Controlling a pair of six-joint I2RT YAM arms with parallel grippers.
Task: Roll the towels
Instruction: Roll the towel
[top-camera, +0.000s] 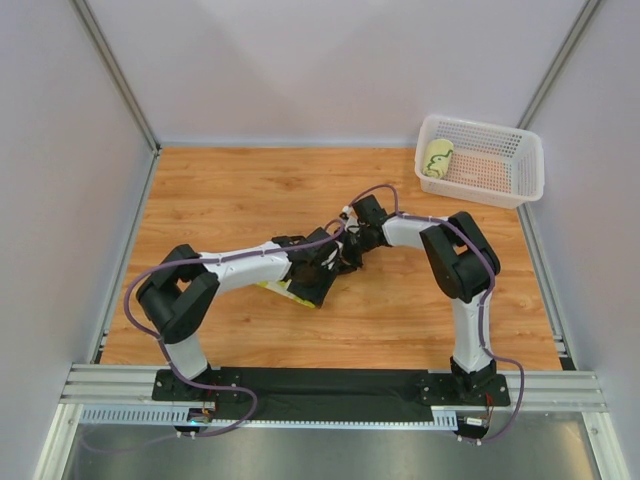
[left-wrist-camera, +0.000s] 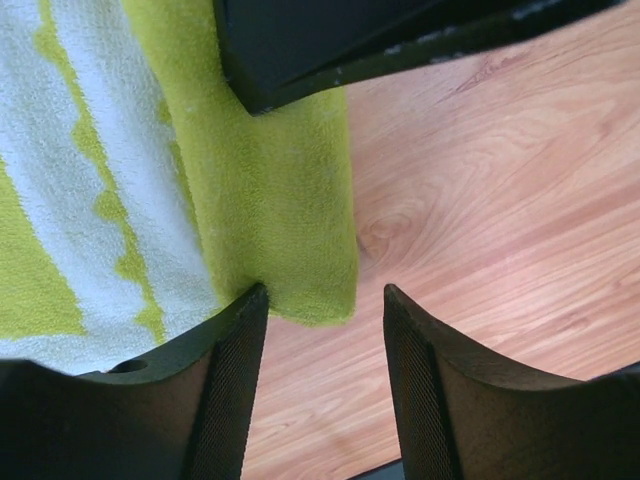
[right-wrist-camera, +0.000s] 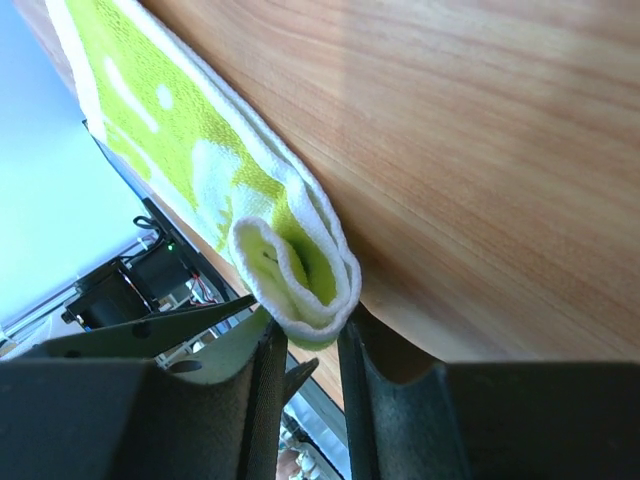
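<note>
Two arms meet over a green and white towel (right-wrist-camera: 190, 160), and one rolled towel (top-camera: 437, 158) sits in a basket (top-camera: 520, 168).
We see the white basket, with little holes in its sides, at the far right corner of the wooden surface (top-camera: 230, 200). The rolled towel lies at the basket's left end; it is cream and green with a dark drawing on it. The other towel lies in the middle of the surface, under both arms, and one end is curled into a small loop. The right end effector (right-wrist-camera: 310, 328) has its fingers almost together and pinches that curled end between the tips. The left end effector (left-wrist-camera: 326, 292) is open, with a wide gap and nothing held in it. One of its fingers (left-wrist-camera: 225, 390) sits right at the towel's green edge, and the other is over bare wood.
</note>
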